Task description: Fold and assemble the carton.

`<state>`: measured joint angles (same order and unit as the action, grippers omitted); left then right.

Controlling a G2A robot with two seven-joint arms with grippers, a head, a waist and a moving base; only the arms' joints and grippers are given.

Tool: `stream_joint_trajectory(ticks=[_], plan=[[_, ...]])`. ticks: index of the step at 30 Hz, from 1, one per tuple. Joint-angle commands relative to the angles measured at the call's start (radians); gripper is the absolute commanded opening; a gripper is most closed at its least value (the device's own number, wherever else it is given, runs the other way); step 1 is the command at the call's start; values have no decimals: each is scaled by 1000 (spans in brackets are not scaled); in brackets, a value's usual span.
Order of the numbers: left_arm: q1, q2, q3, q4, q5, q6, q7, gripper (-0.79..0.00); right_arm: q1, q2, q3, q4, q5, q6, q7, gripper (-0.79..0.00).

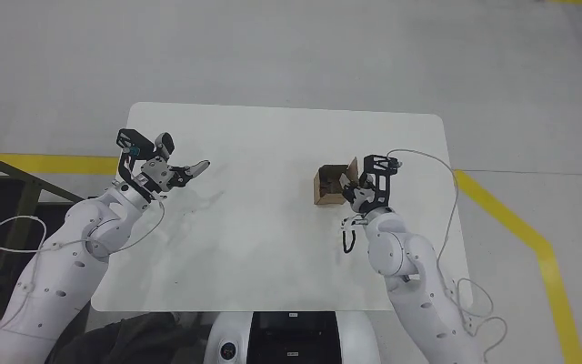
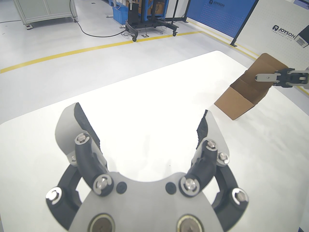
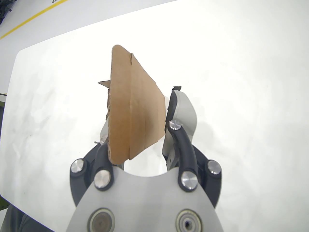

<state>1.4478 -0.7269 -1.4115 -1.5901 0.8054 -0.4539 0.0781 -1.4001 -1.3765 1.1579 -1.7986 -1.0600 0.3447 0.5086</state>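
Barely begun: the small brown cardboard carton (image 1: 332,185) at three o'clock gapes unfolded. Right end effector (image 3: 141,97) meets its flap (image 2: 262,63), grip unclear; left end effector (image 2: 142,121) hangs spread.

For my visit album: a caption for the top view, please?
Right gripper at the raised flap of the carton on the white table; left gripper open, apart.

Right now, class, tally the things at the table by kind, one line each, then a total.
Carton: 1
Grippers: 2, left gripper and right gripper
Table: 1
Total: 4
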Motion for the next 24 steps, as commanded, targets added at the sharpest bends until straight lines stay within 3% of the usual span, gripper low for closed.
stream_joint_trajectory(ticks=[1, 18, 21, 23, 24], plan=[[0, 0, 0, 0, 0, 0, 0, 0, 0, 0, 2, 7, -6, -10, -10, -477], [0, 0, 0, 0, 0, 0, 0, 0, -31, 5, 19, 41, -30, -121, -116, -496], [0, 0, 0, 0, 0, 0, 0, 0, -17, 4, 24, 60, -2, -130, -102, -594], [0, 0, 0, 0, 0, 0, 0, 0, -13, 3, 28, 66, 28, -138, -94, -745], [0, 0, 0, 0, 0, 0, 0, 0, -12, 2, 30, 69, 44, -144, -90, -785]])
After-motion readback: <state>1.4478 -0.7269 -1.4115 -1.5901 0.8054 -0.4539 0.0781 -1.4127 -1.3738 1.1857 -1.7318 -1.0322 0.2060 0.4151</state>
